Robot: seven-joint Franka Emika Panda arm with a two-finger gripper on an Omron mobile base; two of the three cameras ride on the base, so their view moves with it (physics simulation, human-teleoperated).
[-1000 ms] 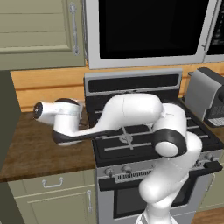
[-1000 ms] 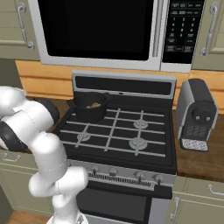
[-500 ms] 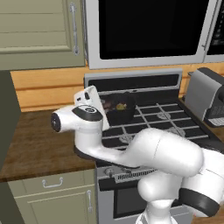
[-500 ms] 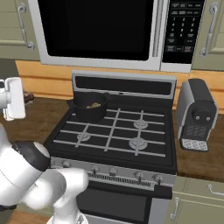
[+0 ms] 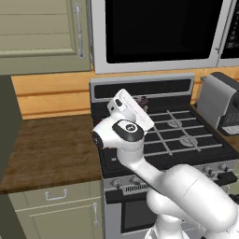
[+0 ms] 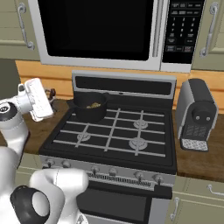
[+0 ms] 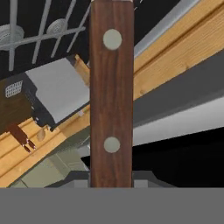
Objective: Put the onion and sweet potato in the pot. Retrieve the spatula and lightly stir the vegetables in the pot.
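Observation:
My gripper is shut on the spatula, whose dark reddish-brown riveted handle runs straight up the hand view; its blade is out of frame. From the right base the white hand with the gripper hangs just left of the pot, above the counter edge. The pot is dark and cylindrical and stands on the stove's back-left burner. Tan pieces lie inside it; I cannot tell the onion from the sweet potato. In the left base view the hand and gripper cover the pot.
The black stove has several grates. A grey coffee machine stands on the right counter. The microwave hangs low above the stove. The wooden counter lies to the left, with cabinets above it.
The arm has swung from low over the left counter up and to the right. The hand now sits beside the pot, still shut on the spatula.

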